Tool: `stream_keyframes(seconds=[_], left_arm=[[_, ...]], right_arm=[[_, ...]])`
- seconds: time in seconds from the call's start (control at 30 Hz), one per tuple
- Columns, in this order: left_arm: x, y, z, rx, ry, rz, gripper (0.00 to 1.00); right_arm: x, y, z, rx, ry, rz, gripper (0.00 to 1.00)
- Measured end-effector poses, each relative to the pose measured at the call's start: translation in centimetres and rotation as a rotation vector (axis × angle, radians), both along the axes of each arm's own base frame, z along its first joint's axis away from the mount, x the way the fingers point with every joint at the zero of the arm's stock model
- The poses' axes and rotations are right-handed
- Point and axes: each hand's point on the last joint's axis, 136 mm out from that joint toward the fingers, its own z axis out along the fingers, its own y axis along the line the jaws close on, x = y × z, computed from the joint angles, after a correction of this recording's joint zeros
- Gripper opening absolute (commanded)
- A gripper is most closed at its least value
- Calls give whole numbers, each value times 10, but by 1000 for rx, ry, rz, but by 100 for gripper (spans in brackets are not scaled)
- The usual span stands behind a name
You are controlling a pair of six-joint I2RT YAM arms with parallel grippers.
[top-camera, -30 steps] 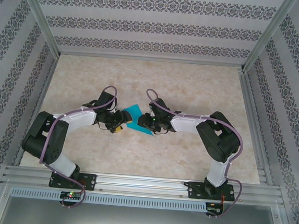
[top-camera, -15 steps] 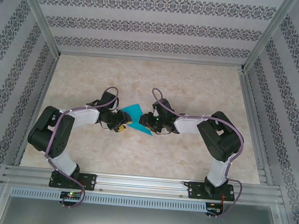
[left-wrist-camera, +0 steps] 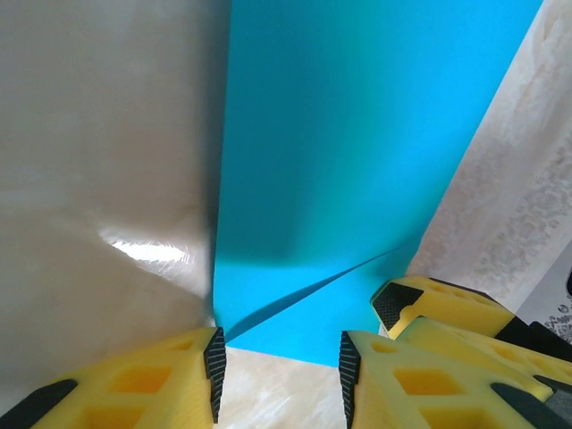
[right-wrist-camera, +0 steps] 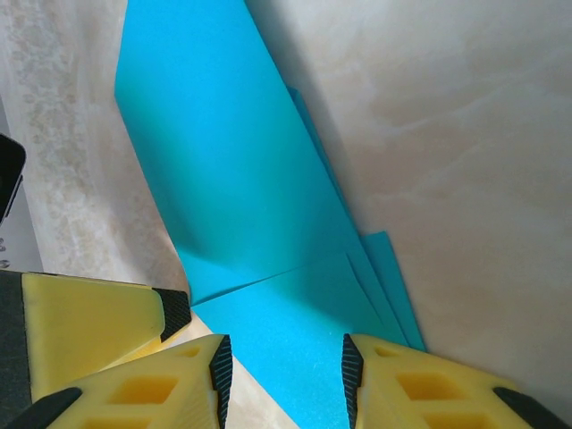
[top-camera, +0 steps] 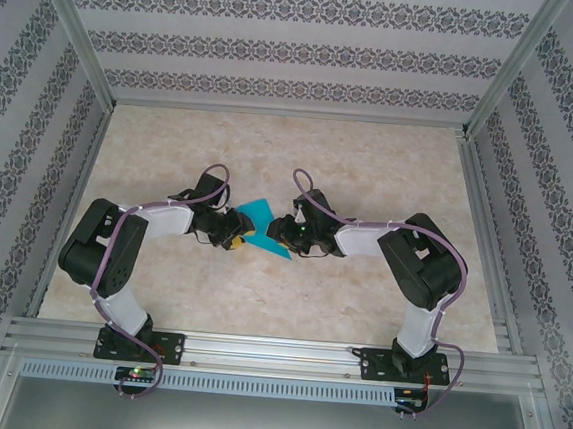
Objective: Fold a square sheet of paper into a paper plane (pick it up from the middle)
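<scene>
A pale marbled table (top-camera: 391, 163) sits inside patterned walls (top-camera: 281, 48), with wide open surface out to every edge. The folded teal paper (top-camera: 259, 215) lies mid-table between the left gripper (left-wrist-camera: 279, 357) and right gripper (right-wrist-camera: 281, 362). Both are part open over its edges, clamping nothing.

Surface (top-camera: 371, 172) is beige, marbled. One teal paper sheet (top-camera: 262, 228) on it, part-folded with layered creases, well apart from the near aluminium rail (top-camera: 274, 352). Can't tell if it lies fully flat.
</scene>
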Motion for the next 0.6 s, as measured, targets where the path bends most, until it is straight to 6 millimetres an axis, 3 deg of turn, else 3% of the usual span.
stream_keyframes(seconds=[0.6], left_arm=[[0,1,0,5,-3,3,40]], right_arm=[[3,-4,2,91,44,-47,38]])
